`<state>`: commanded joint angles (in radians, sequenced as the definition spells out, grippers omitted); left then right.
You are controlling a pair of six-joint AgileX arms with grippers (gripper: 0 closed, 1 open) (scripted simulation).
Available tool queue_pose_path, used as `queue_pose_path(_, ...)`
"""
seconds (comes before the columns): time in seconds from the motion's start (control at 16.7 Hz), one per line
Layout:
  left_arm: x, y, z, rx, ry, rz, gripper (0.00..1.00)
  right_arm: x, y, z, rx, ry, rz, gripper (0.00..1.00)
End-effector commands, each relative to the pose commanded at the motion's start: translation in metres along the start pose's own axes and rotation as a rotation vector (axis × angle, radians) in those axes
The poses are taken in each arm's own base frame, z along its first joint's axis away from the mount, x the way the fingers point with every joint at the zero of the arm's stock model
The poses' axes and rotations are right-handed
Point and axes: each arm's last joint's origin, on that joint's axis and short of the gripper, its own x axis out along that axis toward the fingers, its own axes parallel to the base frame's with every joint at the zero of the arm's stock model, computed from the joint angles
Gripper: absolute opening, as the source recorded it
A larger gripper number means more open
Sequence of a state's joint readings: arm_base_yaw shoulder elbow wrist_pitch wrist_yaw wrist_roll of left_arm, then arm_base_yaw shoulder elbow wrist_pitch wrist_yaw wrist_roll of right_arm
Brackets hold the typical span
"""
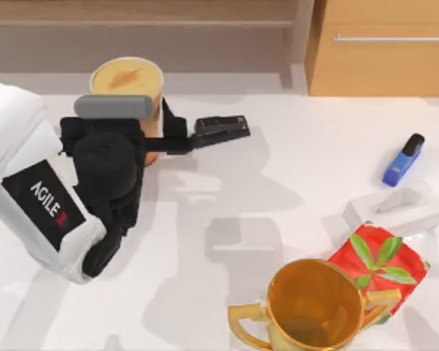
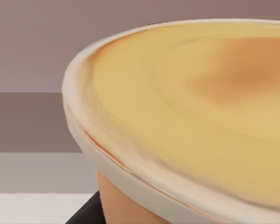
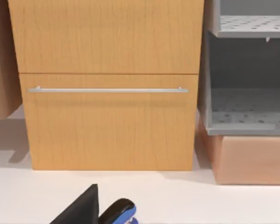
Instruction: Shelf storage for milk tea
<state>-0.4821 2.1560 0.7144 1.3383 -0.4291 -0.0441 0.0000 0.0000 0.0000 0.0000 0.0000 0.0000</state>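
1. The milk tea [image 1: 126, 78] stood upright near the table's [image 1: 278, 190] far edge, toward its left side, just in front of the shelf [image 1: 139, 29] that ran along that far edge.
2. The left gripper [image 1: 155, 126] was at the near side of the cup, with the AgileX arm reaching in from the left edge; its dark fingers [image 1: 170, 124] sat on either side of the cup's orange-tan wall and looked closed on it, though the arm's body hid most of the contact.
3. From the left wrist view, the creamy top and white rim of the milk tea [image 2: 191, 116] were very close, with a dark finger [image 2: 86, 212] touching the cup's side and the shelf's shadowed recess [image 2: 32, 70] behind.
4. A black stapler [image 1: 221, 127] lay just beside the cup, toward the table's middle.
5. A blue stapler [image 1: 404, 159] lay near the right edge; a white tissue box [image 1: 395, 207] sat nearer the front, beside a red packet with green leaves [image 1: 377, 259] and a golden trophy cup [image 1: 314, 307] at the near edge.
6. A light wooden cabinet [image 1: 380, 51] with a silver bar handle [image 1: 391, 38] stood at the far right corner.
7. In the right wrist view, the cabinet [image 3: 107, 84] faced the camera, with the blue stapler [image 3: 119, 212] below it; whether the right gripper's jaws were open or closed could not be told.
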Motion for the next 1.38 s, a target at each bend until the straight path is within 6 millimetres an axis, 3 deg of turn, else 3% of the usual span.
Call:
queue_pose_path(0.3, 0.000, 0.000, 0.000, 0.000, 0.000, 0.000, 0.02, 0.000, 0.000, 0.000, 0.000, 0.000, 0.000, 1.00)
queue_pose_path(0.36, 0.000, 0.000, 0.000, 0.000, 0.000, 0.000, 0.00, 0.000, 0.000, 0.000, 0.000, 0.000, 0.000, 1.00)
queue_pose_path(1.38, -0.001, -0.001, 0.010, 0.001, -0.001, -0.002, 0.00, 0.000, 0.000, 0.000, 0.000, 0.000, 0.000, 1.00)
